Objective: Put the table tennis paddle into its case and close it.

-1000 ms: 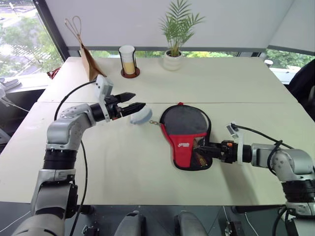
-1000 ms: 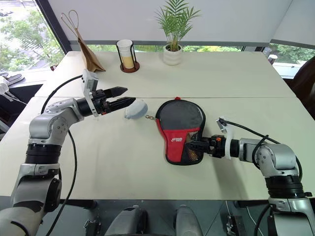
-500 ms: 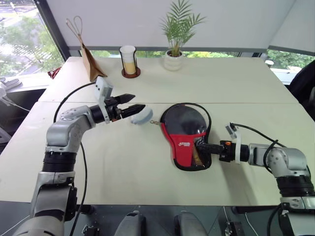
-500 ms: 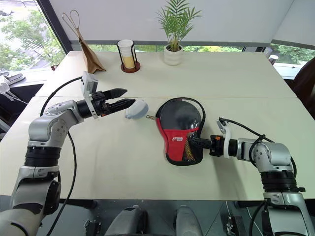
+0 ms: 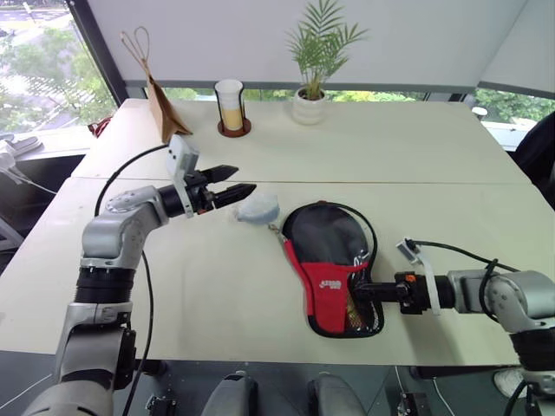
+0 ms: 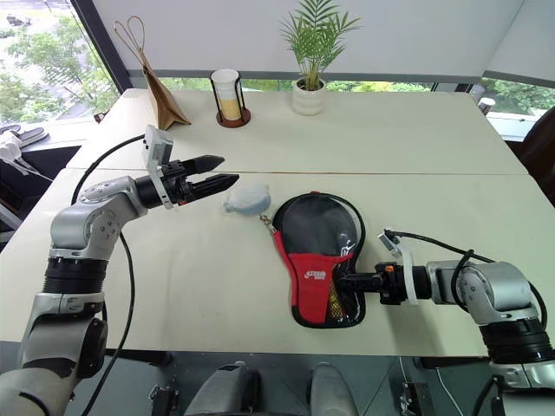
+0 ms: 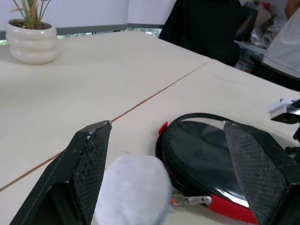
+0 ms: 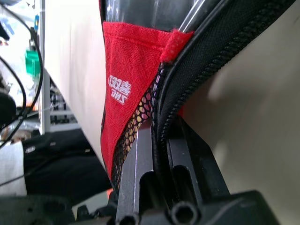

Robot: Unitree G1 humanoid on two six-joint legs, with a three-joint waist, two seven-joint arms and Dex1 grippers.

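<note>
The black case [image 5: 323,279] with its red panel lies near the table's front edge, and its zip stands open around the round end. Inside it I see the table tennis paddle [image 5: 330,237], black face up, its handle dim behind the mesh pocket. My right gripper [image 5: 357,292] is shut on the case's zip edge [image 8: 164,117] at the narrow end. My left gripper [image 5: 244,190] hovers open and level at the left. Its fingers [image 7: 91,161] stand wide, above and short of a grey-blue fluffy ball [image 5: 257,209], which hangs on the case's zip cord.
A brown paper bag [image 5: 159,107], a cup in a wire holder [image 5: 230,105] and a potted plant [image 5: 311,102] stand along the far edge. A seam crosses the table [image 5: 434,183]. A dark chair [image 5: 539,146] sits at the far right.
My right gripper has shut on the case's edge and drawn it toward the front edge of the table. The fluffy ball trailed along a little. The left arm has stayed still.
</note>
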